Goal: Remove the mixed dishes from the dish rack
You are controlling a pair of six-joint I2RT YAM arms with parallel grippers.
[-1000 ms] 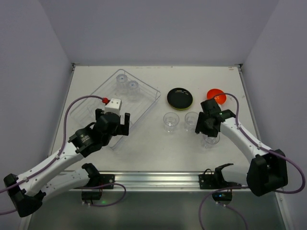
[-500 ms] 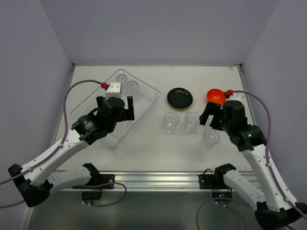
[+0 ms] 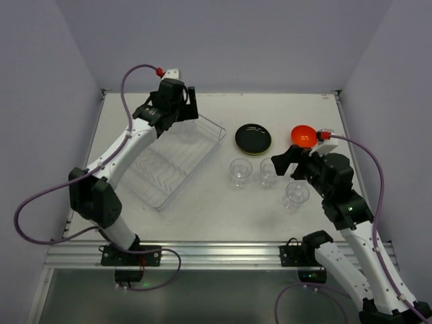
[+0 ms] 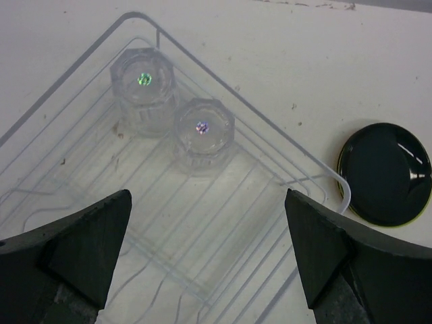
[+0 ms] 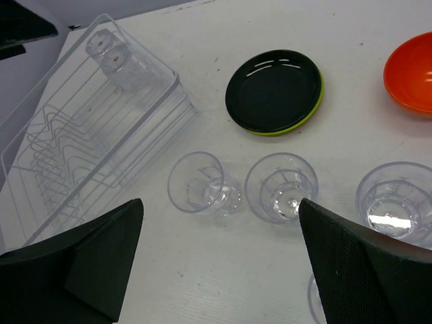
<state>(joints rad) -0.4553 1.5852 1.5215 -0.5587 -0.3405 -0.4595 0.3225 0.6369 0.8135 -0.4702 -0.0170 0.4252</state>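
The wire dish rack [image 3: 169, 169] lies at the left of the table. Two clear cups [image 4: 144, 86] [image 4: 202, 130] stand upside down in its far corner, also in the right wrist view [image 5: 111, 52]. My left gripper [image 3: 177, 111] [image 4: 209, 270] hovers open and empty above them and hides them from the top camera. The black plate [image 3: 253, 137] [image 5: 273, 89] rests on the lime-green plate [image 5: 316, 101]. The orange-red bowl [image 3: 302, 134] [image 5: 412, 73] sits to their right. Clear cups [image 3: 240, 171] [image 3: 268, 170] [image 3: 295, 194] stand upright on the table. My right gripper [image 3: 287, 164] [image 5: 219, 270] is open and empty above them.
The right wrist view shows three upright cups [image 5: 199, 183] [image 5: 281, 187] [image 5: 395, 202] in a row and the rim of another [image 5: 312, 297] at the bottom edge. Plate-slot prongs [image 5: 54, 162] fill the rack's near half. Grey walls enclose the table.
My left arm has swung from the rack's near part up to its far end. My right gripper has drawn back and risen from the cups. No dish has moved.
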